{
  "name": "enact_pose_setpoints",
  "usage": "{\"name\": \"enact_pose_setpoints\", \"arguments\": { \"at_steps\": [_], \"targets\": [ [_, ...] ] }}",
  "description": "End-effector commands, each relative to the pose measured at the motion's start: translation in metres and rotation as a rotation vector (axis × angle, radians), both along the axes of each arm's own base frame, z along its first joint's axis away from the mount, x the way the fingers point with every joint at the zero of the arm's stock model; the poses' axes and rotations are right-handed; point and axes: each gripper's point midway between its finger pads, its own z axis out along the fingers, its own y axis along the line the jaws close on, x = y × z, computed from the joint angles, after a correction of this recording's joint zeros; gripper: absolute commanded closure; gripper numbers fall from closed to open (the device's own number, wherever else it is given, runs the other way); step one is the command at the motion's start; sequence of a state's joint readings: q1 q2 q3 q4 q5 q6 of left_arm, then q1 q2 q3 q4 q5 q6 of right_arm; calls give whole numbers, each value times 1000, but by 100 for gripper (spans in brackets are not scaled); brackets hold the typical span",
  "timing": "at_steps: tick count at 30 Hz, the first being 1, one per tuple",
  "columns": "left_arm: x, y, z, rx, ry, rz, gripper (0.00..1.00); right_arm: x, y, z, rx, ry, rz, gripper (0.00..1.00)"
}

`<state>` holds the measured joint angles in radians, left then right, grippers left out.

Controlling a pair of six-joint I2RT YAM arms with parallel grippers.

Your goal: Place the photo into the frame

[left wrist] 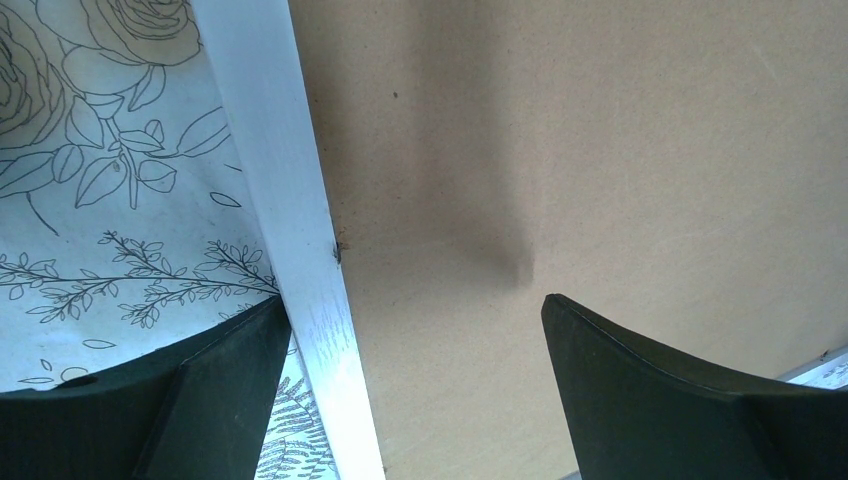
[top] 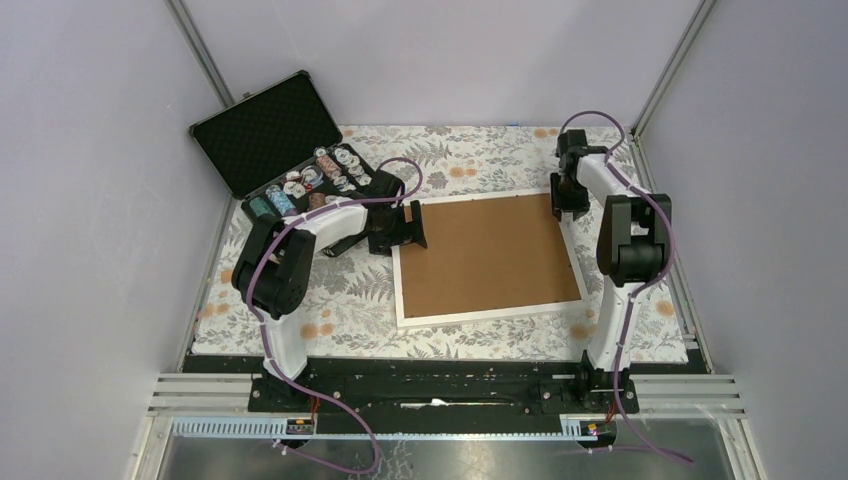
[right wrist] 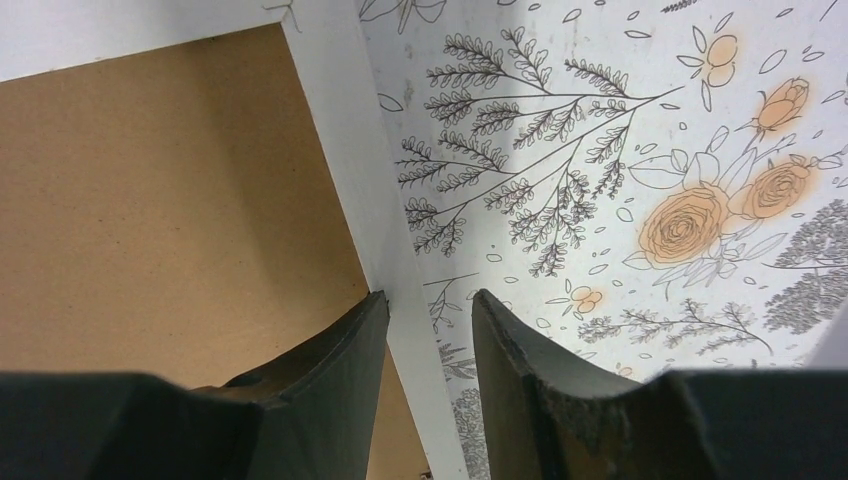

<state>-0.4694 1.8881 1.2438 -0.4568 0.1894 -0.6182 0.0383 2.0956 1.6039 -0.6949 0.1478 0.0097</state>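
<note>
Now | left pincer (left wrist: 415, 305) wide open, empty | right pincer (right wrist: 430, 298) half-open astride frame (right wrist: 350, 150) rail, unclamped

The backing board (top: 485, 255) lies in the frame (top: 480, 316), the case (top: 265, 130) behind-left.

Far-left corner: chip case (top: 268, 130), standing open, blocks passage.
Middle: frame (top: 490, 313) lies flat; open above its centre.
Near strip: bare cloth (top: 350, 312), probably wide enough.
</note>
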Motion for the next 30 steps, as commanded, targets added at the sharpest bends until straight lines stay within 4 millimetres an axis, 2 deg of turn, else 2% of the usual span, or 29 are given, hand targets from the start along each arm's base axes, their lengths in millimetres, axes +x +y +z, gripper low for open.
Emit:
{"name": "enact_pose_setpoints", "arguments": {
  "at_steps": [1,7,14,20,30],
  "targets": [
    [1,-31,8,-112,-9,-44,1,-54,59,-75,98,290,108,53],
    [1,-30,8,-109,-9,-45,1,-51,76,-76,80,306,155,53],
    [1,-31,7,-113,-5,-44,1,-57,91,-76,80,321,132,53],
    [0,-32,7,-121,-2,-45,1,-55,109,-77,78,331,138,52],
    [0,-33,10,-126,-8,-48,1,-38,113,-80,-5,342,194,52]
  ]
}}
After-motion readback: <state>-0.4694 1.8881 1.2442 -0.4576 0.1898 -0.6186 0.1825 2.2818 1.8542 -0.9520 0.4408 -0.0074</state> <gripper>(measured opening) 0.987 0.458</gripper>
